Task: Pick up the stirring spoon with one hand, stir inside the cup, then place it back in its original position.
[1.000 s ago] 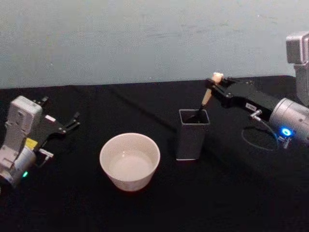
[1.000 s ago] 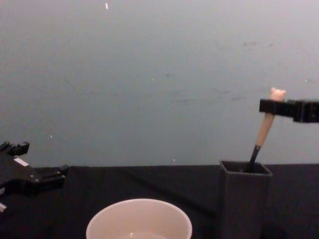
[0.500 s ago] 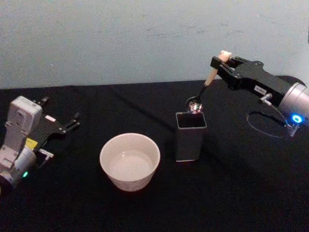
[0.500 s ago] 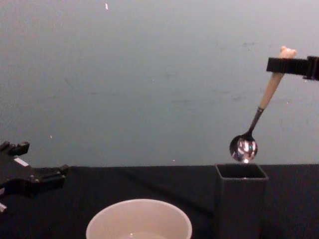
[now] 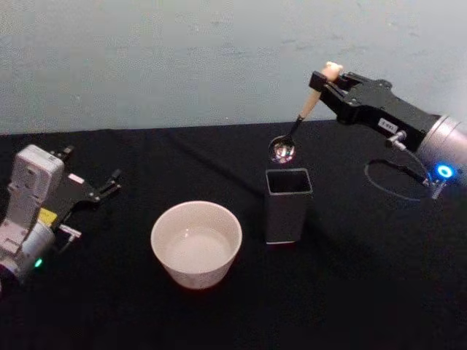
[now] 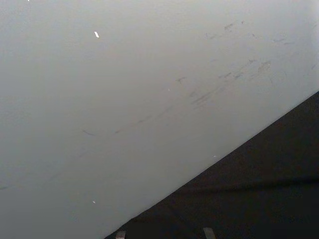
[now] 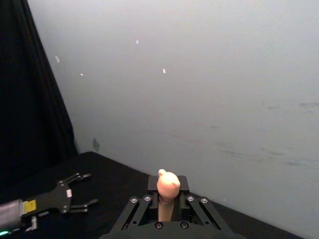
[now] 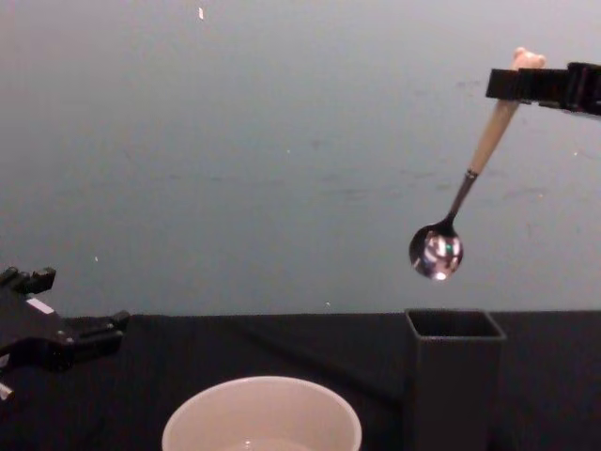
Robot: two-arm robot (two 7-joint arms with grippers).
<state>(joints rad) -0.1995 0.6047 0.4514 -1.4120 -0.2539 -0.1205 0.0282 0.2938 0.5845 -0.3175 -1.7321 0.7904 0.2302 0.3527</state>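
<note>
Spoon travel logged: one second earlier the stirring spoon (image 5: 300,122) stood in the holder (image 5: 287,211). Half a second earlier its bowl hung just over the mouth. At this reading the bowl was clear above the mouth and had shifted slightly toward the cup (image 5: 191,275).

Right gripper (image 5: 323,82) was raised beyond the holder, jaws pinching the top of the cream handle just under the bear head. The right wrist view showed the bear head (image 7: 168,185) standing proud above the pinch. The spoon hung tilted, bowl lowest, touching nothing.

Left gripper (image 5: 109,182) sat parked low at the robot's left, fingers spread, holding nothing.

Handling (judgement): the spoon looked light and rigid. The thin metal neck and polished round bowl looked slick, and the matte handle was the better place to grip. A pinch this high leaves a long lever below, so the bowl may swing or pivot when it touches the cup wall.

Materials:
- Cup: wide, round and thin-rimmed, with smooth cream walls. It was probably ceramic and chippable. It stood near the holder on the robot's left side, not touching it.
- Holder: tall, dark grey and matte, with a square mouth narrower than the cup.
- Table (image 5: 365,292): covered in black cloth.
</note>
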